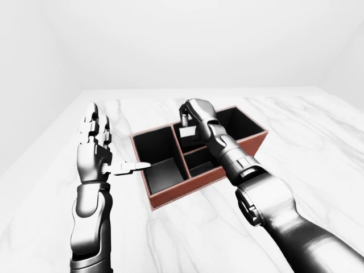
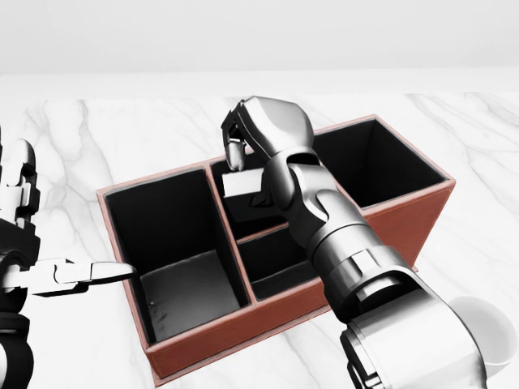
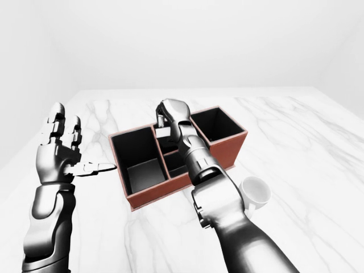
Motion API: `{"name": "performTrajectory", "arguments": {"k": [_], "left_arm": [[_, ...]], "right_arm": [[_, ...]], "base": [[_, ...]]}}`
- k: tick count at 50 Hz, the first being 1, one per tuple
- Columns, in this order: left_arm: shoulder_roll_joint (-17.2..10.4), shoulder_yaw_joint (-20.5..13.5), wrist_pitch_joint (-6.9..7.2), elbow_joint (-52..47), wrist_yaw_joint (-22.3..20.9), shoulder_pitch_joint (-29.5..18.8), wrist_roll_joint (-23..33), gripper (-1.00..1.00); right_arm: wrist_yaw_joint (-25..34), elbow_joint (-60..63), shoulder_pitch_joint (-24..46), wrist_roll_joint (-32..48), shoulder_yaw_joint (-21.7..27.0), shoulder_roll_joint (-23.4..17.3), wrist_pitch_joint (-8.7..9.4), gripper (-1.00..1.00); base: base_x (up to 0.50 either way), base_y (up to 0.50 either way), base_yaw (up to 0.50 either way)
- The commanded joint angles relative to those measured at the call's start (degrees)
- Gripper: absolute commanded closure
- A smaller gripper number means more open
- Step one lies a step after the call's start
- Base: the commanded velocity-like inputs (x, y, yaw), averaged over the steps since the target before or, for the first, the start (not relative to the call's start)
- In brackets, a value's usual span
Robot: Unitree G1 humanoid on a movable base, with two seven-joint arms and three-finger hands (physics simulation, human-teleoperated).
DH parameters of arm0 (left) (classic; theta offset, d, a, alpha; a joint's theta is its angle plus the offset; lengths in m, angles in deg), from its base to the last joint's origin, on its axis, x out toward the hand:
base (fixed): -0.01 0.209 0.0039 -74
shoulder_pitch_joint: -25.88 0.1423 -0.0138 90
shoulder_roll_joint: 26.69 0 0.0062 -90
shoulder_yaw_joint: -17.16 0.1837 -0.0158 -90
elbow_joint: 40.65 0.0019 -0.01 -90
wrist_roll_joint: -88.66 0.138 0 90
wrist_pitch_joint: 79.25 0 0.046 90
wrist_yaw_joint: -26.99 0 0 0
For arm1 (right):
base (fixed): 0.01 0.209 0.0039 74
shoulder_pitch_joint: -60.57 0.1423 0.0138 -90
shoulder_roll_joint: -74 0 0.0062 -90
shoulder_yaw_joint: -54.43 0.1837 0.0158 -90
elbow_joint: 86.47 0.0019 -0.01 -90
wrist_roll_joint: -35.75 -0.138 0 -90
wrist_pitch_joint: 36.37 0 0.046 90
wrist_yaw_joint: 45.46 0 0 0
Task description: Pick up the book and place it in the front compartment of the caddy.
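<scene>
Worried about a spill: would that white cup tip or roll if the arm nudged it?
Probably slides: the white cup stands upright on the smooth marble table. Once tipped, its round wall could roll, though a handle seems likely to stop it.
</scene>
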Motion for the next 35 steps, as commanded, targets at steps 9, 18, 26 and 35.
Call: {"name": "performTrajectory", "arguments": {"k": [9, 18, 26, 35], "left_arm": [[0.0, 0.0, 0.0, -0.4, 0.0, 0.1, -0.1, -1.0], [0.0, 0.1, 0.0, -0.2, 0.0, 0.2, 0.1, -1.0], [0.1, 0.2, 0.0, -0.1, -0.1, 0.1, 0.2, -1.0], [0.1, 0.3, 0.0, -0.4, -0.1, 0.2, 0.2, -1.0]], "right_arm": [[-3.7, 1.4, 1.0, 1.6, 0.7, -0.2, 0.0, 1.0], [-4.4, 1.0, 0.8, 2.2, 0.4, -0.2, 0.0, -1.0], [-3.9, 0.9, 0.6, 2.2, 0.6, -0.2, 0.0, -1.0], [-3.5, 1.1, 0.5, 2.2, 0.6, -0.3, 0.0, -1.0]], "base": [[0.0, 0.0, 0.0], [0.0, 0.0, 0.0], [0.0, 0.0, 0.0], [0.0, 0.0, 0.0]]}}
